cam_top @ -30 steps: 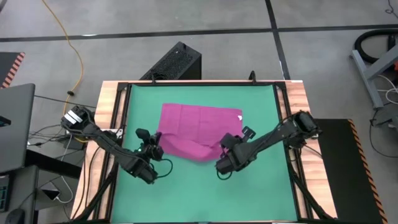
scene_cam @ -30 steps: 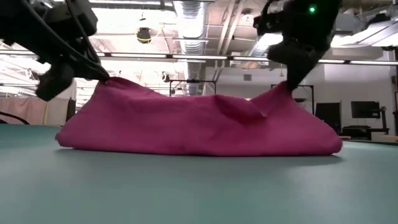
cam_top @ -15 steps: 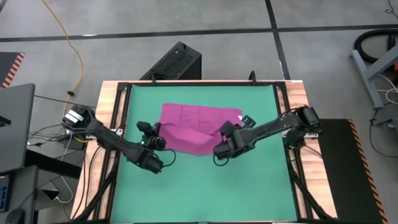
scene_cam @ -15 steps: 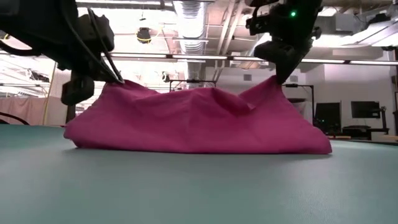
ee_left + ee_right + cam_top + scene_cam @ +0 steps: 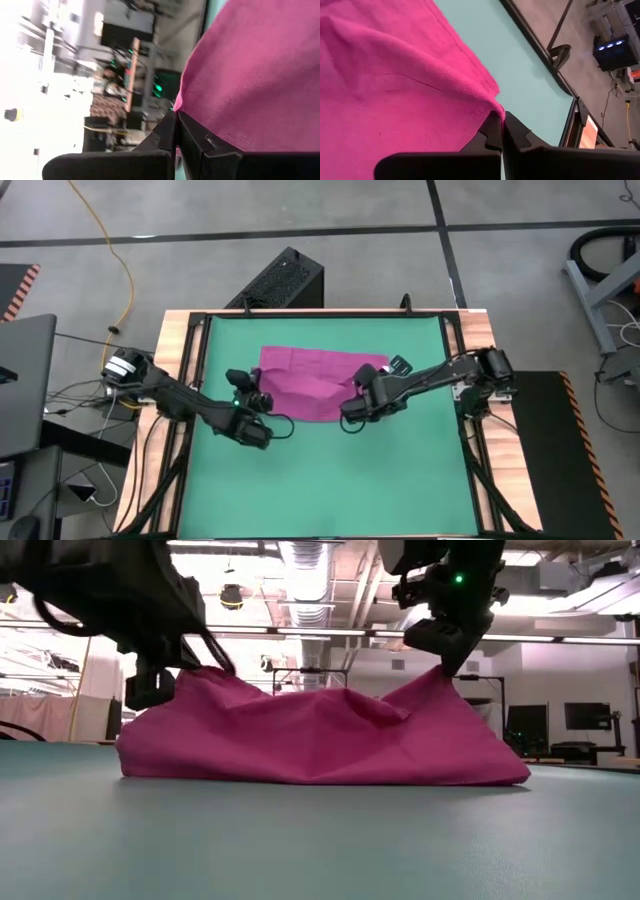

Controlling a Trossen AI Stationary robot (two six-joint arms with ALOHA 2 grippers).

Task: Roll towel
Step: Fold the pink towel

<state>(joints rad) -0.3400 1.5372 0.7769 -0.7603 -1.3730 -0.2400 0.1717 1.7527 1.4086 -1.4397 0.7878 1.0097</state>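
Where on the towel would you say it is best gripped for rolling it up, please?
At the two near corners, one per gripper, coming from the near edge. The left gripper and right gripper already pinch the towel there, lifting that edge into peaks that fold over the flat far part.

Two dark jointed arms; black cables along them; green light on the right arm (image 5: 459, 580)

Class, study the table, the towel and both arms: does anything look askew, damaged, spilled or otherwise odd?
Nothing stands out as damaged or spilled. The towel is folded over on the green table. The left gripper and right gripper each pinch a near corner, lifting both into peaks, so its middle sags in creases.
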